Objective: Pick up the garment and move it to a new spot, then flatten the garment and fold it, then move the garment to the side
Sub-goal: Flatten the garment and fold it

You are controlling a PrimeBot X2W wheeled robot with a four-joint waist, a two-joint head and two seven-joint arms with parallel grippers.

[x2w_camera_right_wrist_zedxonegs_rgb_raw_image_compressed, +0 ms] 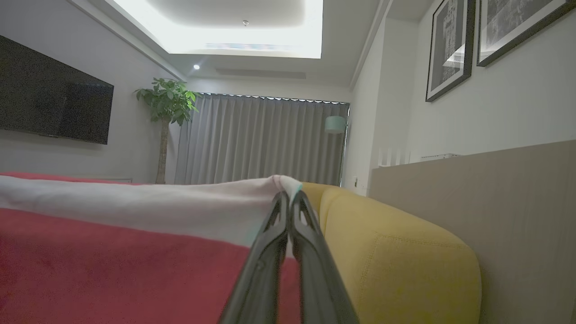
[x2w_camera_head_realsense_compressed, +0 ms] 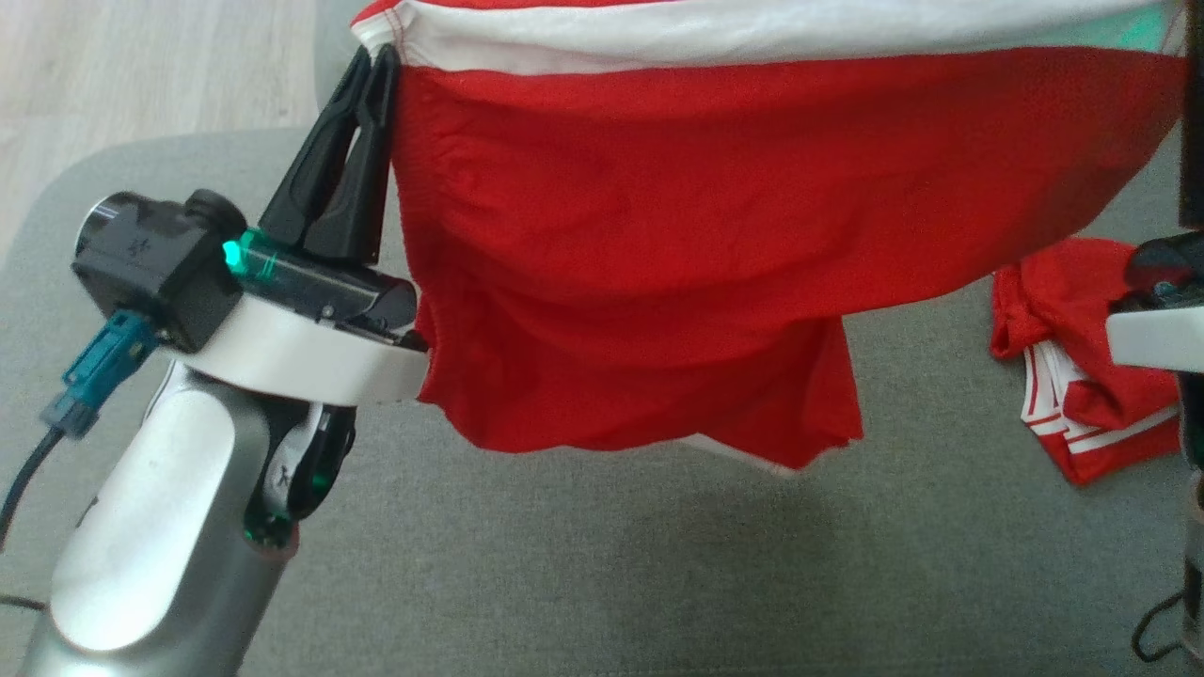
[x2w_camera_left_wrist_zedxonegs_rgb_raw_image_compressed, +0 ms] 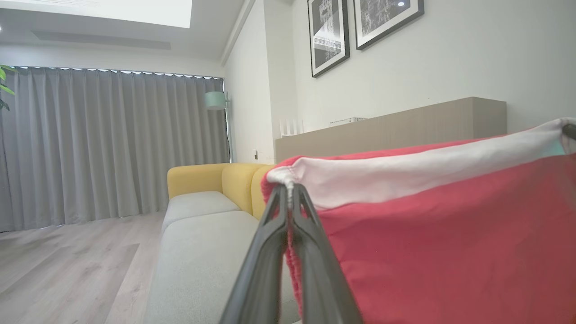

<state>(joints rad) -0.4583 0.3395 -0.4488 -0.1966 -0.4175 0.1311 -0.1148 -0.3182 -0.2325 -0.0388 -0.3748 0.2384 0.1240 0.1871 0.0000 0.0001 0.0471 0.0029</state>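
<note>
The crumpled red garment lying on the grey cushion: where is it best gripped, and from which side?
Probably the white-striped edge, which sticks out of the crumpled red garment on the side nearest the robot. Come from above, because it lies loosely on the grey cushion.

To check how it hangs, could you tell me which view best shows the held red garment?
The head view: the red garment spans it, white band on top, lower edge hanging above the grey sofa seat. The wrist views show its banded corners pinched in the left gripper and right gripper.
</note>
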